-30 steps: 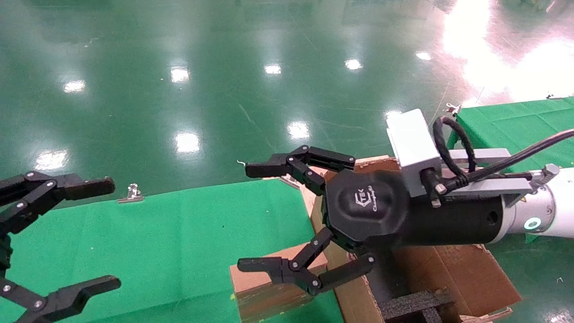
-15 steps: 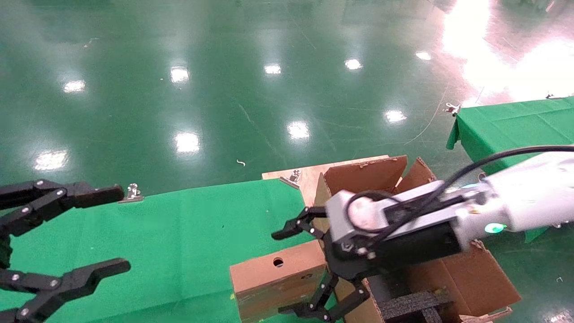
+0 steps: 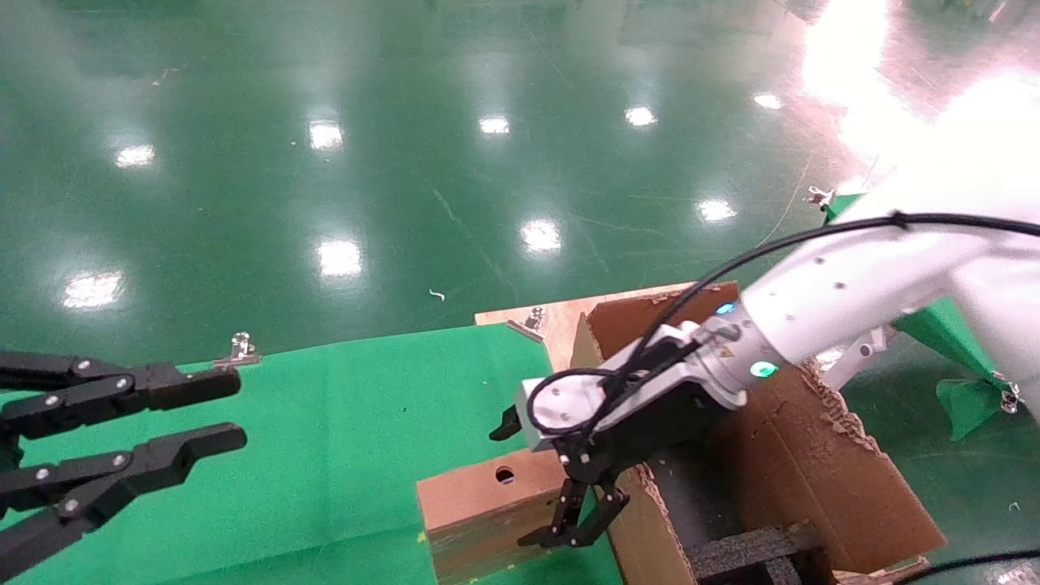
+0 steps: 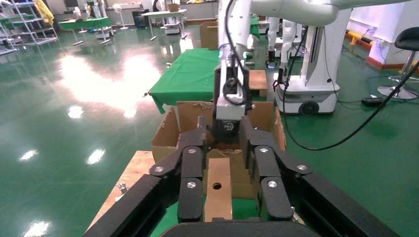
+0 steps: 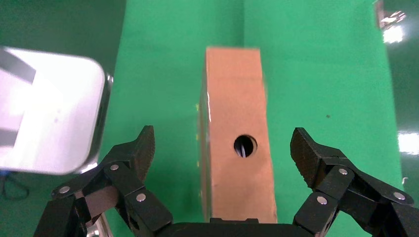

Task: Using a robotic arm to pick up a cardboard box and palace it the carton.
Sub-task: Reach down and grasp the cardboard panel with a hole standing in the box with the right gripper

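The small brown cardboard box (image 3: 479, 508), with a round hole in its top face, lies on the green cloth beside the carton (image 3: 821, 471). The white-jointed robotic arm (image 3: 853, 284) reaches down over it. My right gripper (image 3: 524, 483) is open and points down over the box's end nearest the carton. In the right wrist view the box (image 5: 237, 98) lies between the spread fingers of my right gripper (image 5: 223, 145), which do not touch it. My left gripper (image 3: 231, 410) hangs partly closed and empty at the left. The left wrist view shows the box (image 4: 218, 192) beyond my left gripper (image 4: 222, 129).
The carton has ragged flaps and black foam (image 3: 747, 548) inside; it also shows in the left wrist view (image 4: 165, 136). The green-clothed table (image 3: 325, 422) has metal clips (image 3: 238, 349) on its far edge. A wooden board (image 3: 561, 321) lies behind the carton. Another green table (image 3: 959, 390) stands right.
My right gripper has swung from level and high to pointing down, and has dropped over the box's end. My left gripper's fingers have drawn closer together.
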